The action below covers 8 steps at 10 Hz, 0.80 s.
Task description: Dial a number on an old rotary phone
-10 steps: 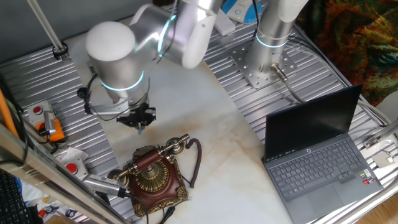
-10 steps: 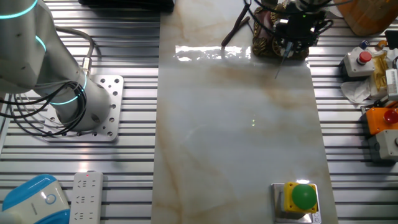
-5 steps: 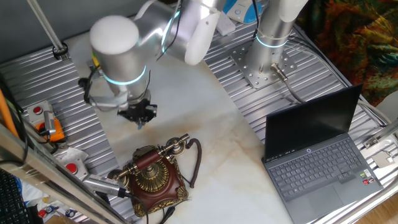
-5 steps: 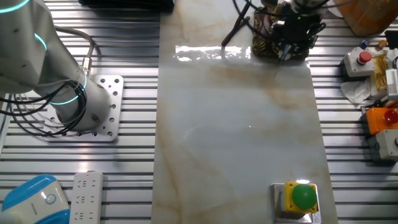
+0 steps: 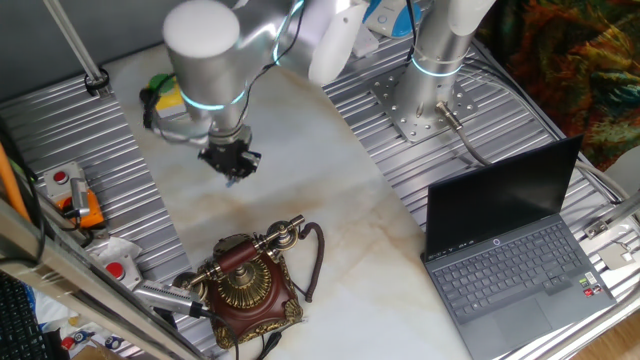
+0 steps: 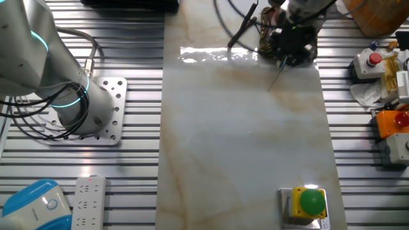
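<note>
The old rotary phone (image 5: 248, 283), dark reddish-brown with brass trim, dial and handset, stands at the near edge of the marble slab, its dark cord curling to its right. In the other fixed view the phone (image 6: 271, 39) is at the far edge, partly hidden by the arm. My gripper (image 5: 232, 172) hangs above the slab, well behind the phone and apart from it. Its black fingers look closed on a thin stick (image 6: 276, 72) that points down at the slab. The gripper (image 6: 289, 50) shows in front of the phone in that view.
An open laptop (image 5: 520, 250) sits at the right. A green button on a yellow box (image 6: 311, 201) is on the slab's far end from the phone. Red-button boxes (image 6: 374, 64) and an orange box (image 5: 78, 205) lie beside the phone. The arm's base (image 6: 80, 108) and a power strip (image 6: 86, 201) are on the ribbed table.
The gripper has moved away from the phone, farther back over the slab and slightly sideways. The phone has not moved.
</note>
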Each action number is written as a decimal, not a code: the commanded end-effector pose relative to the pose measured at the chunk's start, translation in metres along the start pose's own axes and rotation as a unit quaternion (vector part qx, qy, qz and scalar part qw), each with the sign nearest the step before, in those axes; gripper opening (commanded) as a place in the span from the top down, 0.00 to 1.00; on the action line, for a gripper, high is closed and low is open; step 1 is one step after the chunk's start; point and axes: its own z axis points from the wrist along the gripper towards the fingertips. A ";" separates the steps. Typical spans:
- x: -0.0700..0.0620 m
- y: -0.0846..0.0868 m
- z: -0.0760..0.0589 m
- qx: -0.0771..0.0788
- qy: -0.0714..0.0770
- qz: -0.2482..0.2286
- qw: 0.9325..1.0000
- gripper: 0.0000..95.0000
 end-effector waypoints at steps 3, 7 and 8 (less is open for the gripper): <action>0.023 0.010 0.019 0.007 -0.004 0.126 0.992 1.00; 0.026 0.019 0.023 -0.008 -0.002 0.201 0.980 1.00; 0.027 0.020 0.023 -0.012 -0.003 0.215 0.976 1.00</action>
